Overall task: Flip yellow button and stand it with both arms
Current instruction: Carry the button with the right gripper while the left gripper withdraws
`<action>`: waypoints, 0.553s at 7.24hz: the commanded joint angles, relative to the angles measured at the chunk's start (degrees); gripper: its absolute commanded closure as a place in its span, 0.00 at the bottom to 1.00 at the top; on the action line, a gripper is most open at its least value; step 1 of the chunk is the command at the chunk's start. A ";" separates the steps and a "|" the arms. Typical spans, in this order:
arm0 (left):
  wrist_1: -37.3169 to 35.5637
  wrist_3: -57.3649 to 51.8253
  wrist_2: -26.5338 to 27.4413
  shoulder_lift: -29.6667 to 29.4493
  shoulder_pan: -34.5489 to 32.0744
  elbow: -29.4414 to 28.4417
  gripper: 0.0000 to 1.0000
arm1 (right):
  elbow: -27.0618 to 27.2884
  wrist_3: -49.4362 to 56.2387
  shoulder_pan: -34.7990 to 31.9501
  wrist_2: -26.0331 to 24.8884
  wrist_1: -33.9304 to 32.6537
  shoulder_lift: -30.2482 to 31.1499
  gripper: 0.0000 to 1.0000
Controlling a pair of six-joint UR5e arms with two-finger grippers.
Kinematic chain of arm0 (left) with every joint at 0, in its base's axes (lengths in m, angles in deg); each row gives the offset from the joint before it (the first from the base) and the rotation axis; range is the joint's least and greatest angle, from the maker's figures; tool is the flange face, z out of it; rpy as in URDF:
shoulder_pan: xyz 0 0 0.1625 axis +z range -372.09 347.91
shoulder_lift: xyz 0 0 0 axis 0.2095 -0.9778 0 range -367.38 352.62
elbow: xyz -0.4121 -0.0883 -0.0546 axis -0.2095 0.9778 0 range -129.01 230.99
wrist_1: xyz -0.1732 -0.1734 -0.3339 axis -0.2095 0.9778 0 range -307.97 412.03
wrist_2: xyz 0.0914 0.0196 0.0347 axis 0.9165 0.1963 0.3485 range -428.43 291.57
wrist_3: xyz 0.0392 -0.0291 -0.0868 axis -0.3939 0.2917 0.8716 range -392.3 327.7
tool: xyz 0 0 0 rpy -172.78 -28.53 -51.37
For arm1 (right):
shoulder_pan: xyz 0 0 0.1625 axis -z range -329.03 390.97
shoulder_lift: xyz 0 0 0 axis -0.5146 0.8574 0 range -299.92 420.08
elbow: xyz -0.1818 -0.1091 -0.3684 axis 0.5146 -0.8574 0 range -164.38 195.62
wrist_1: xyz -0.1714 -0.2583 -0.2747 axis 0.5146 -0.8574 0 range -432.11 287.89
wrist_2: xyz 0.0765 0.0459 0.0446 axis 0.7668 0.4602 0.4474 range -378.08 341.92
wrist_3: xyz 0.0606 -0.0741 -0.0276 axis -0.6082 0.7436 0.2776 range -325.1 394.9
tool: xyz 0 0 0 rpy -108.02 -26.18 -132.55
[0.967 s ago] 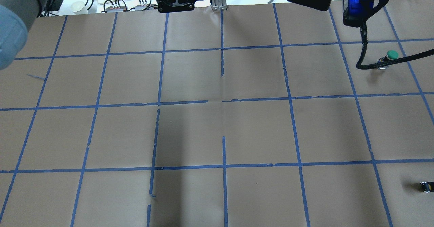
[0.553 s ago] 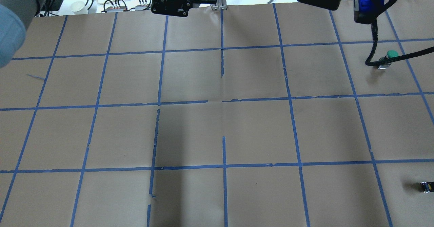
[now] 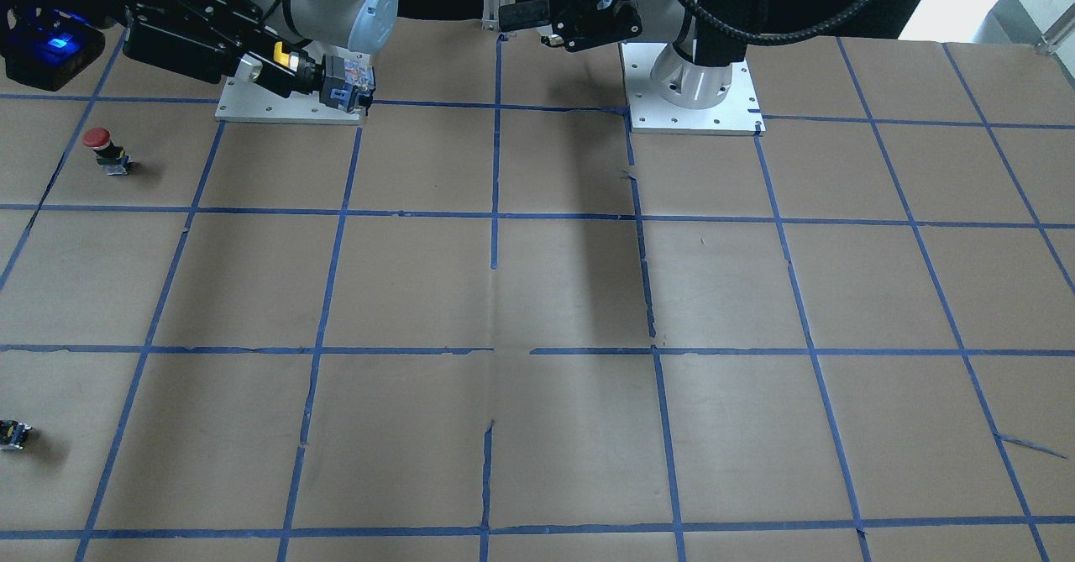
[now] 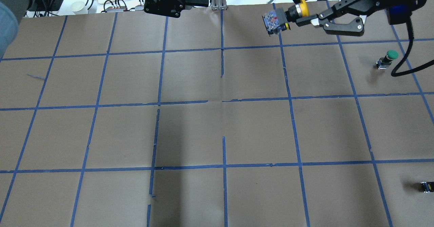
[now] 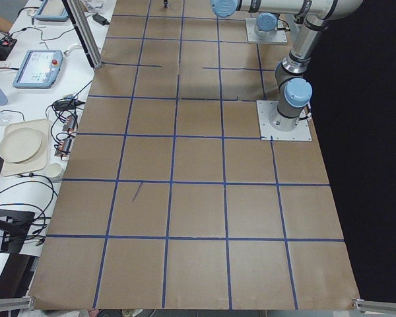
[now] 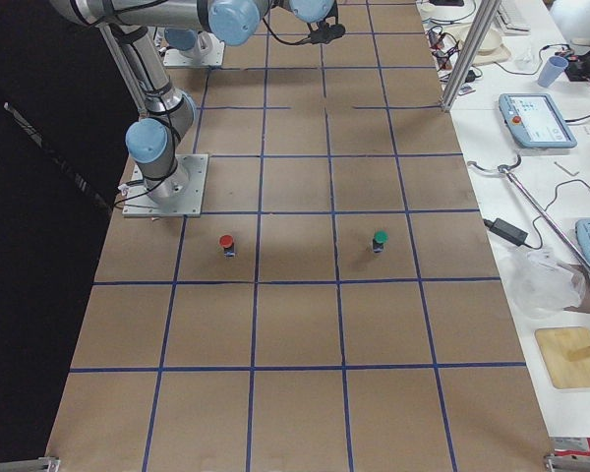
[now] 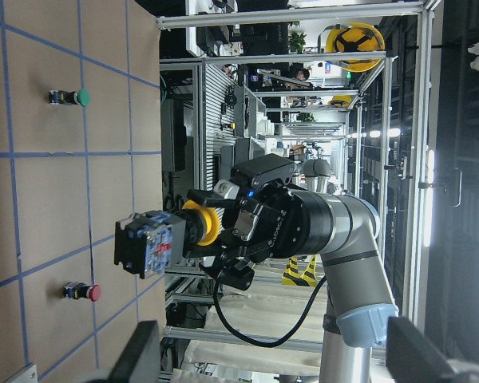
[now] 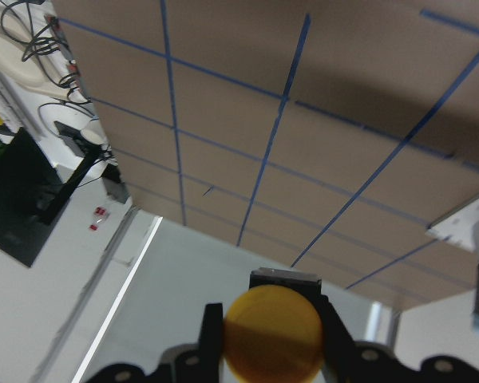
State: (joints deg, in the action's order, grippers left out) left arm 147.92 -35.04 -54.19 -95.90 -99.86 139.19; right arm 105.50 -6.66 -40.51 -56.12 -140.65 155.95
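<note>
The right gripper (image 4: 295, 14) is clamped on the yellow button (image 4: 284, 16) and holds it in the air above the table (image 4: 190, 132), near the base plate (image 3: 252, 112) on the robot's right. The fingers grip the neck just below the round yellow cap. The cap sits toward the gripper's palm, and the boxy black and silver body sticks out sideways, away from the palm. The button lies roughly level, neither cap up nor cap down. In the right wrist view the face of the cap fills the space between the two fingers.

The left gripper (image 3: 537, 26) hangs across from it, turned toward the button's body, with a clear gap between the two. Its fingers stand wide apart and hold nothing, as the left wrist view shows.

On the robot's right side of the table a red-capped button (image 3: 102, 144) and a green-capped button (image 4: 390, 56) stand cap up
</note>
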 commanded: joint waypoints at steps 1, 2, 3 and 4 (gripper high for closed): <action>-0.09 0.01 12.93 0.19 0.32 -1.28 0.00 | 0.20 23.53 0.46 -22.57 1.12 -0.24 0.77; -0.09 -0.16 21.97 -0.07 0.23 -2.85 0.00 | 0.29 31.38 0.55 -29.13 0.25 -0.33 0.78; -0.01 -0.17 33.11 -1.20 -0.38 -3.91 0.00 | 1.07 43.64 0.55 -33.72 -0.28 -1.20 0.81; 0.34 -0.25 39.66 -0.34 -0.64 -4.01 0.00 | 2.47 53.85 2.29 -39.43 -4.72 -3.12 0.84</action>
State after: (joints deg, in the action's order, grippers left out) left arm 147.98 -35.21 -24.29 -96.52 -100.10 135.79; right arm 106.65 34.24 -39.55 -88.55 -141.77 154.58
